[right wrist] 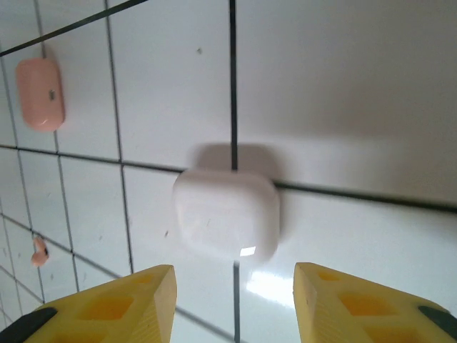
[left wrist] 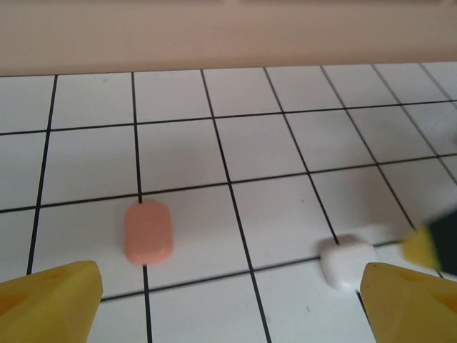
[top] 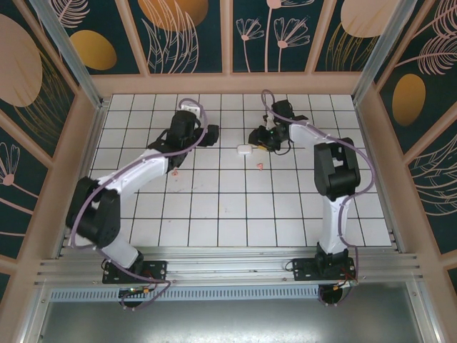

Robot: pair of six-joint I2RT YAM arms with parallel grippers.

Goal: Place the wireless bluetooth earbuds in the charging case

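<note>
Closed white case (right wrist: 227, 214), pink case (right wrist: 41, 93) nearby

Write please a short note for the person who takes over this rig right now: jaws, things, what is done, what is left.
Left gripper: jaws wide open, empty, facing both cases.
Right gripper: jaws open, empty, just short of the white rounded plastic case.
Salmon-pink rounded plastic case: on the white tiled table, apart from the white one. Both lids look shut.
Two tiny salmon-pink plastic earbuds lie loose on the tiles.
Done: no earbud seen in a case.
Left: open the cases, pick up the earbuds, insert them.
</note>
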